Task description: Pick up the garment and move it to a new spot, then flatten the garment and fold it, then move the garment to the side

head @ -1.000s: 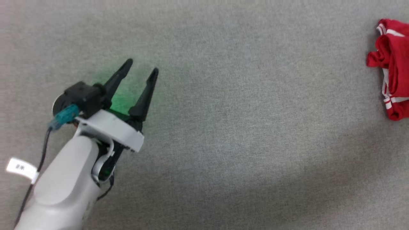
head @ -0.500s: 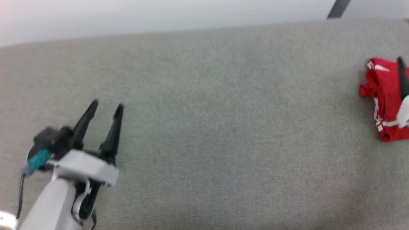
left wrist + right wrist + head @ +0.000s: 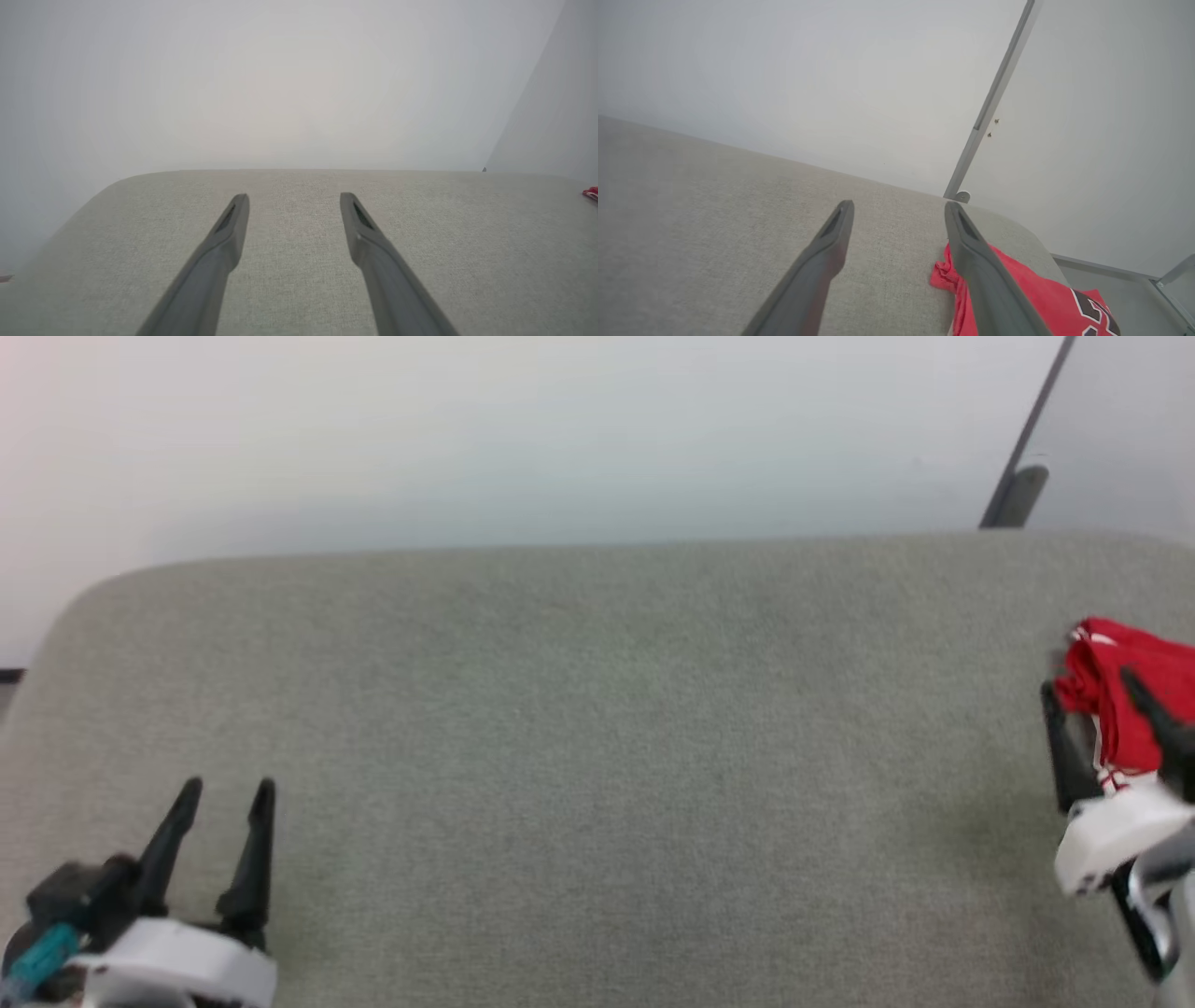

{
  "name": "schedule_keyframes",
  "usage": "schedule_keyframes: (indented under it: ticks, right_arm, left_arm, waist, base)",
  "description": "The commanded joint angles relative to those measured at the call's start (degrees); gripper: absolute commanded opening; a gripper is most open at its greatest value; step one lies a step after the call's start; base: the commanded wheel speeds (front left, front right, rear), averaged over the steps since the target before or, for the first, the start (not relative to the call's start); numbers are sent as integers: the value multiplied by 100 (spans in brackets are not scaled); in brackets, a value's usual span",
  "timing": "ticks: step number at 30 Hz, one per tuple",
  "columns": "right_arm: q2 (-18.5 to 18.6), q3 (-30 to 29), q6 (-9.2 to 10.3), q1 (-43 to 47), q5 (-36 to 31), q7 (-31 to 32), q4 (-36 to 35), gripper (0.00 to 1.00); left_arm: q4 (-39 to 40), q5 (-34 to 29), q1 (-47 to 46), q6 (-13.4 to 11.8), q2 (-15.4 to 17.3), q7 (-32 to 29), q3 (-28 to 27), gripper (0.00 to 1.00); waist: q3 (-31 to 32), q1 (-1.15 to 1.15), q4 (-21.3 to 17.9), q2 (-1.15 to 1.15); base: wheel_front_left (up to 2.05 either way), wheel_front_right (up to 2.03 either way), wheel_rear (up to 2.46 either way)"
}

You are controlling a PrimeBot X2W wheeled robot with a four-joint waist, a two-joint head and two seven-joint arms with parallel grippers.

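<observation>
The left gripper (image 3: 227,793), two long dark fingers on a white wrist, stands spread wide at the lower left with nothing between its fingers. It hovers near a rounded corner of the grey fabric-covered tabletop (image 3: 597,709). The broad middle of that surface is clear. At the far right the right gripper (image 3: 1089,689) is also fully spread and holds nothing. Its fingers straddle the left fringe of the garment (image 3: 1144,649), a folded red jersey shirt with white-and-red striped trim, set by the tabletop's right edge. I cannot tell whether either finger touches it.

The step in hand looks like drawing back after the shirt has been folded and moved aside. To do it well, the gripper should keep backing away, clear of the folded shirt. It should stay raised and leave the cloth where it lies. The bundle's long axis runs near to far along the edge. Black white-outlined lettering faces up on the part nearest the right wrist camera, but which way the neck points cannot be told.
</observation>
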State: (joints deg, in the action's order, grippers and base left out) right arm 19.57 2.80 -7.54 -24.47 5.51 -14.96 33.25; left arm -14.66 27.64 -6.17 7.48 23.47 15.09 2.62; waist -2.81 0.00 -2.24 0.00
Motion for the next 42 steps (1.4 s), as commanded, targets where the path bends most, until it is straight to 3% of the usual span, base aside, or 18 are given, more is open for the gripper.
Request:
schedule_keyframes:
  ticks: [1, 19, 42]
  right_arm:
    - [-109, -102, 12, 265, -62, -24, -219, 100]
    - [-1081, -650, 12, 2058, -611, -25, -1862, 100]
    - [-1306, -721, 12, 2374, -699, -24, -2254, 100]
  left_arm:
    - [62, -71, 198, -7, 22, 3, -103, 100]
    - [424, -269, 1037, -6, -156, 3, -488, 100]
    - [523, -338, 1151, -5, -263, 3, -517, 100]
  waist:
    - [256, 0, 162, 0]
    - [407, 0, 180, 0]
    - [427, 0, 159, 0]
  base:
    - [0, 0, 0]
    - [0, 0, 0]
    - [0, 0, 0]
